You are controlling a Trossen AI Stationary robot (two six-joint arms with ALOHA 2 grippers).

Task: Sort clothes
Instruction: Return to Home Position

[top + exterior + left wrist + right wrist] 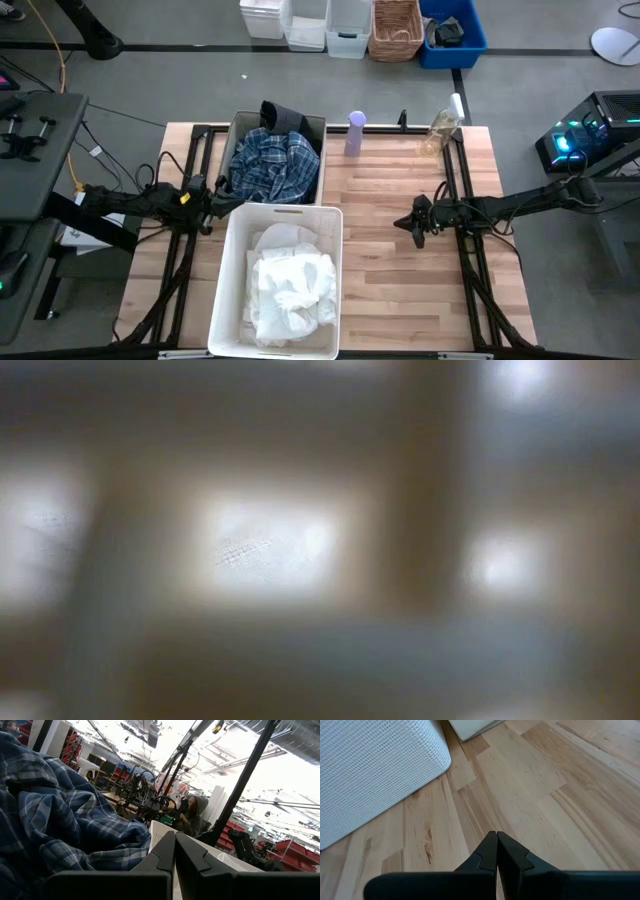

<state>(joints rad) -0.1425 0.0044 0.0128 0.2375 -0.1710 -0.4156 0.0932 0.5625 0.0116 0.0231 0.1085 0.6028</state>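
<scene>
Just past the left hand (216, 205), on its far side, one blue-and-white plaid shirt (272, 165) fills the far bin (236, 128), and one dark garment (280, 115) lies draped over that bin's far rim. On the hand's near side stands the white bin (228, 250), which holds a heap of white clothes (290, 285). I cannot tell how many pieces are in the heap. The two bins sit end to end, close together. The left hand's fingers (167, 852) are pressed together on nothing, with plaid cloth right beside them. Well apart, across the wooden table (390, 290), the right hand (408, 222) hovers with its fingers together and grips nothing. One lilac bottle (355, 133) stands beyond the right hand, near the table's far edge.
</scene>
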